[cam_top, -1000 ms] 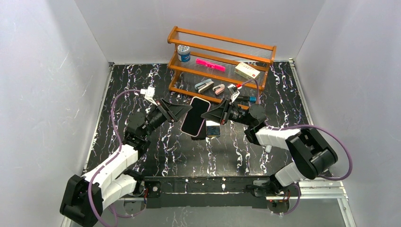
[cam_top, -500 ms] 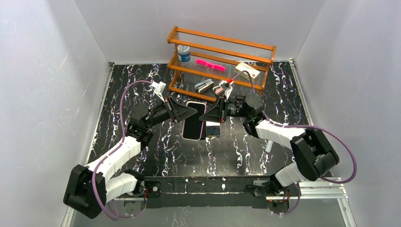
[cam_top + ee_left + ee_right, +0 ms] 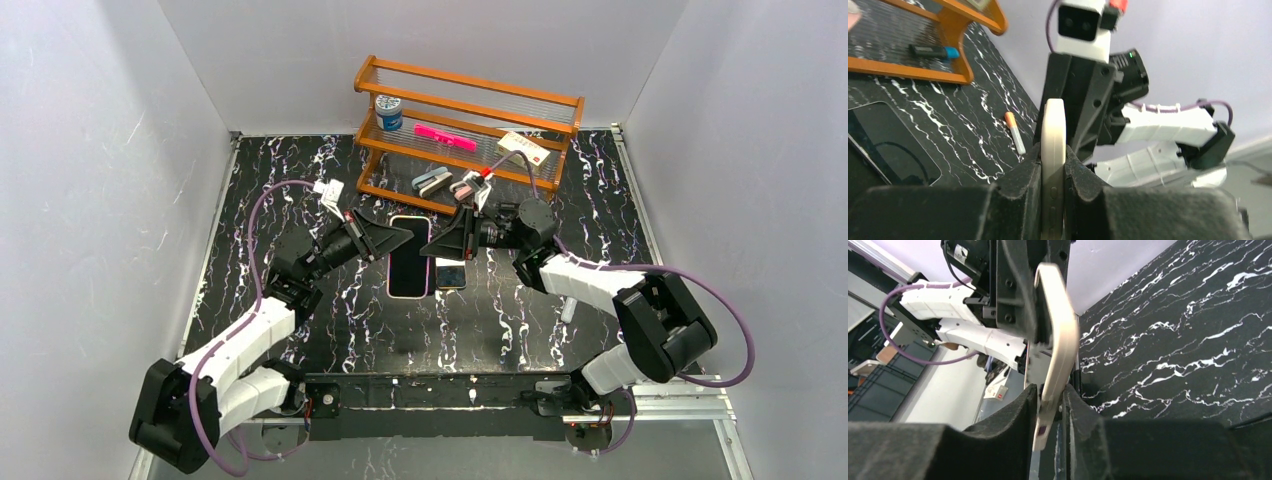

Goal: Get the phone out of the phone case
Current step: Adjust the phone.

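Observation:
The phone (image 3: 409,262), dark screen up inside a pale pink-cream phone case, hangs well above the table's middle between both grippers. My left gripper (image 3: 398,240) is shut on its left long side. In the left wrist view the cream edge (image 3: 1053,130) with its side buttons is pinched tight between both pads (image 3: 1028,175). My right gripper (image 3: 433,247) straddles the opposite side. In the right wrist view the cream edge (image 3: 1062,335) runs between the jaws of the right gripper (image 3: 1050,400), close against the left pad, with a gap to the right pad.
A small dark device (image 3: 450,277) lies on the table just right of the phone. Behind stands a wooden rack (image 3: 470,100) with a blue-lidded jar (image 3: 388,110), a pink item (image 3: 445,136) and a white box (image 3: 523,148). An orange-capped tube (image 3: 1013,132) lies on the marble top.
The phone has swung from a slant to lie nearly straight, a little farther from the rack. My left gripper has closed on its edge, and my right gripper's jaws have loosened.

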Robot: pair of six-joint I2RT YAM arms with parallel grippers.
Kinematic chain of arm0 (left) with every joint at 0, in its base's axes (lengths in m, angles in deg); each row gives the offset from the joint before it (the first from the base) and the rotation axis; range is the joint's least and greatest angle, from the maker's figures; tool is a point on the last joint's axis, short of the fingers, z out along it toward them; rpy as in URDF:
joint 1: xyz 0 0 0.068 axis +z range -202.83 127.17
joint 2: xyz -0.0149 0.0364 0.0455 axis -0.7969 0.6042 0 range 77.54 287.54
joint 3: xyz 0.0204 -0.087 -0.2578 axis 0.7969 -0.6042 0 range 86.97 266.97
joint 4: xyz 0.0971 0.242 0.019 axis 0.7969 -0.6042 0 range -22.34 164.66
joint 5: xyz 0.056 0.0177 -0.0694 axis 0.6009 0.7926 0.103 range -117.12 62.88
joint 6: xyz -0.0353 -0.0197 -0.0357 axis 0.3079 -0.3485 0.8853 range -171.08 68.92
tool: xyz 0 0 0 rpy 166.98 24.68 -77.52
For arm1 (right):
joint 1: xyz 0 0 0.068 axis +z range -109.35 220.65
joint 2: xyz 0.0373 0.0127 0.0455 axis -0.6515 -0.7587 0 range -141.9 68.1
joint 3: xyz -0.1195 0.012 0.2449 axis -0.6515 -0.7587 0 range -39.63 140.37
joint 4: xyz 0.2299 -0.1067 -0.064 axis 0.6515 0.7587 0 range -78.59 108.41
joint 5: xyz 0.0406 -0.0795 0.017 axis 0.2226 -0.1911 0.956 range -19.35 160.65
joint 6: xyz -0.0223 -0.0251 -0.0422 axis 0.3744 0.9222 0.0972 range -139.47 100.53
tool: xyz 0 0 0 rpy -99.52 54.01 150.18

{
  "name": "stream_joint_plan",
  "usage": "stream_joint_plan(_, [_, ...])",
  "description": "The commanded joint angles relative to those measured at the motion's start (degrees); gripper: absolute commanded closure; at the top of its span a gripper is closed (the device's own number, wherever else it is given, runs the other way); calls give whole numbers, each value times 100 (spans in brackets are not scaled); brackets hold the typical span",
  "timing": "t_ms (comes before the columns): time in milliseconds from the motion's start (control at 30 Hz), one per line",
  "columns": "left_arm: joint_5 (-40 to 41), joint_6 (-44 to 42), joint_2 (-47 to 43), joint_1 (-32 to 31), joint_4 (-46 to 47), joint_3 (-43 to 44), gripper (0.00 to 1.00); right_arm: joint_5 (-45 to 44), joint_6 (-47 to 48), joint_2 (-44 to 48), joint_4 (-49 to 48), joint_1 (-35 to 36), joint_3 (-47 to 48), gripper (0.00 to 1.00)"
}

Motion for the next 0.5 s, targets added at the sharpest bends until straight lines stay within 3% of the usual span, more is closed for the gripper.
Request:
stream_joint_plan(0, [1278,510,-328,78,323,-118,100,5,258,200,-431,-51,-303,64])
stream_joint_plan(200, [1889,990,-445,78,672,-331,100,379,308,278,-769,-28,-631,52])
stream_joint_plan(467, [1899,1421,-326,78,1091,-390,100,588,619,391,-520,13,-551,51])
